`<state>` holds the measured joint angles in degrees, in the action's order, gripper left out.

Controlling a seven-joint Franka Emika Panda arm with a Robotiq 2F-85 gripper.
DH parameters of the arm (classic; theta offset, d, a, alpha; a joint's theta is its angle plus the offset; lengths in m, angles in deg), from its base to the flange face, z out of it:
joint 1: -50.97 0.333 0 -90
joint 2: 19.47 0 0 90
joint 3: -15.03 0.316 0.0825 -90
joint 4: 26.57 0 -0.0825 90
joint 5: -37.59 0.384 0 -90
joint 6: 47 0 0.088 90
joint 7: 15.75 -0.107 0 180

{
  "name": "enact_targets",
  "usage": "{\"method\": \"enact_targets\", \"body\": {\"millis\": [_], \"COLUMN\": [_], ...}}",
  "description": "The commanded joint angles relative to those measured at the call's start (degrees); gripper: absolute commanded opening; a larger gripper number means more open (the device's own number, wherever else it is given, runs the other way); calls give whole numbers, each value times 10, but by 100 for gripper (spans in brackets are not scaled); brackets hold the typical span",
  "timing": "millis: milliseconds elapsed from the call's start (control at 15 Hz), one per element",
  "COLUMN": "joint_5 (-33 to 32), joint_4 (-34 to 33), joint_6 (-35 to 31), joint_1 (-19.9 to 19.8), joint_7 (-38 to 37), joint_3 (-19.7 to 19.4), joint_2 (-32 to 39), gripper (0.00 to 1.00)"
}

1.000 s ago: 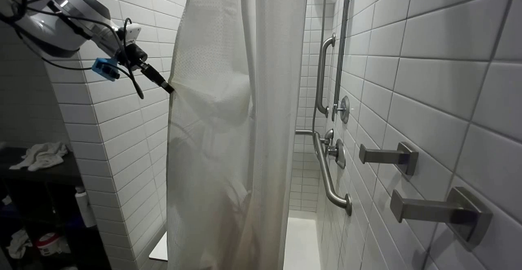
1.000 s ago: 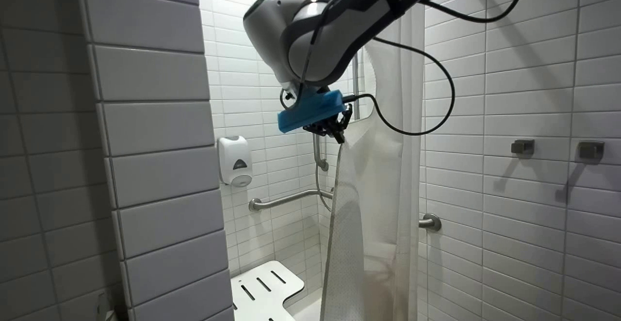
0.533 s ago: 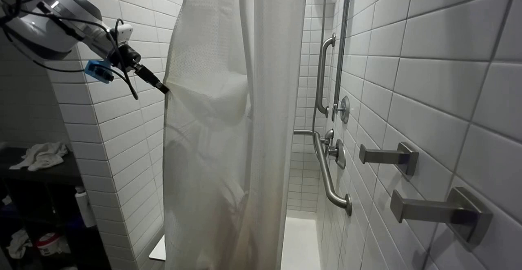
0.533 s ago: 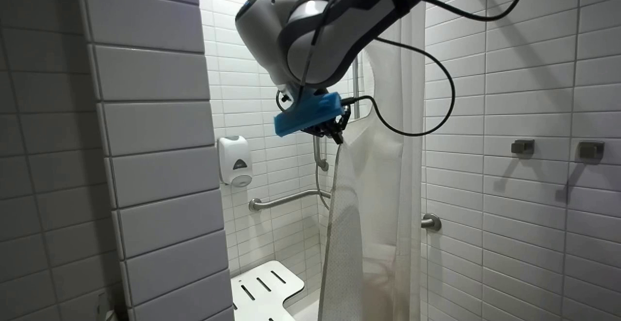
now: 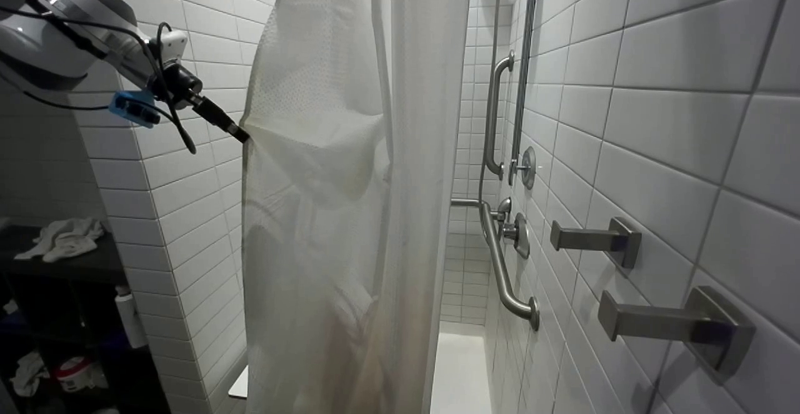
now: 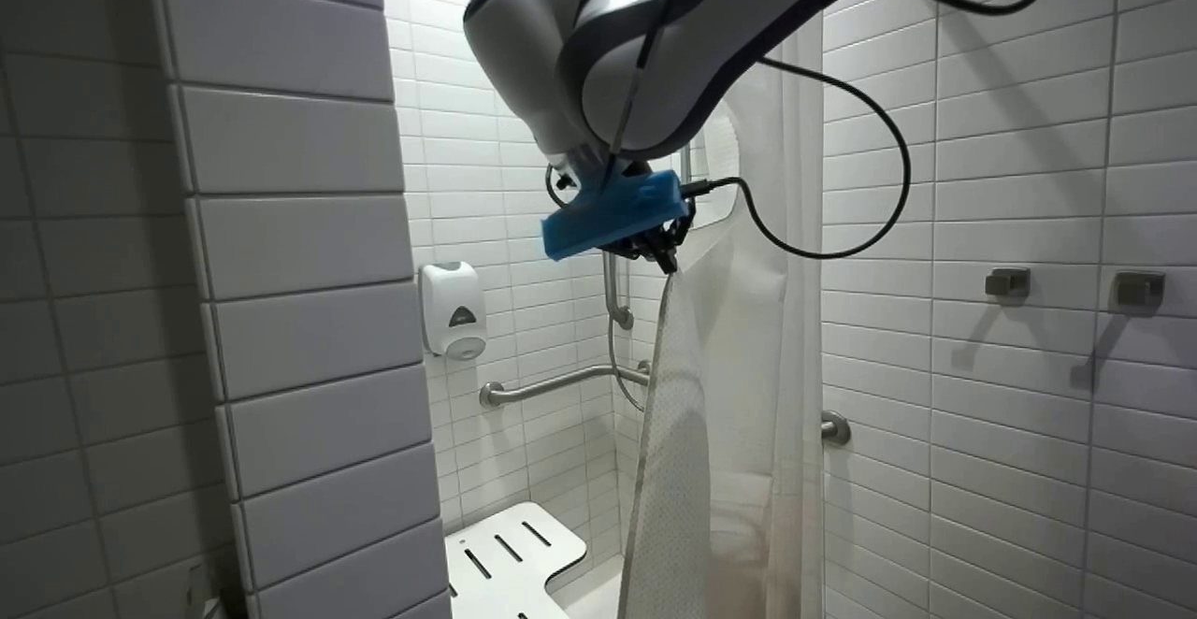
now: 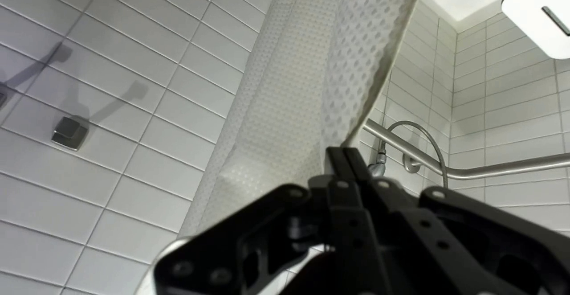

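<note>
Black two-fingered hand (image 7: 348,153) pinches the side edge of a white, dimpled fabric shower curtain (image 5: 319,214) hanging between white-tiled walls (image 5: 675,145); guiding it seems the current step, the next likely calling for a secure pinch.

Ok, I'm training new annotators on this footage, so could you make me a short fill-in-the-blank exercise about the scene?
1. The jaws are ____ (open or shut) on the edge of the shower curtain.
2. The boxy mount near the jaws is coloured ____.
3. In both exterior views, the metal hooks on the tiles number ____.
4. In an exterior view, the soap dispenser is fixed ____ (above or below) the slotted seat.

Missing words: shut; blue; two; above.
</note>
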<state>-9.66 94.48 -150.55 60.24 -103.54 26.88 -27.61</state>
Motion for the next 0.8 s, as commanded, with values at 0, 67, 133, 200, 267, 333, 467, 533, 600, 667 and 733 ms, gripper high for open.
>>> {"method": "enact_targets", "body": {"millis": [0,67,133,200,267,333,467,533,600,667,733], "joint_5": [-21,-25,-31,-38,-44,-49,-60,-66,-71,-76,-80], "joint_4": [24,26,29,30,32,33,35,36,37,36,36], "joint_6": [10,13,16,17,20,22,29,31,35,37,40], "joint_1": [5,6,7,8,9,10,13,14,16,17,19], "joint_7": [-19,-24,-27,-32,-37,-40,-49,-53,-57,-60,-62], "joint_3": [13,17,21,25,28,31,36,39,41,43,45], "joint_2": [-33,-35,-37,-37,-37,-38,-37,-36,-37,-36,-36], "gripper": [1,1,1,1,1,1,1,1,1,1,1]}}
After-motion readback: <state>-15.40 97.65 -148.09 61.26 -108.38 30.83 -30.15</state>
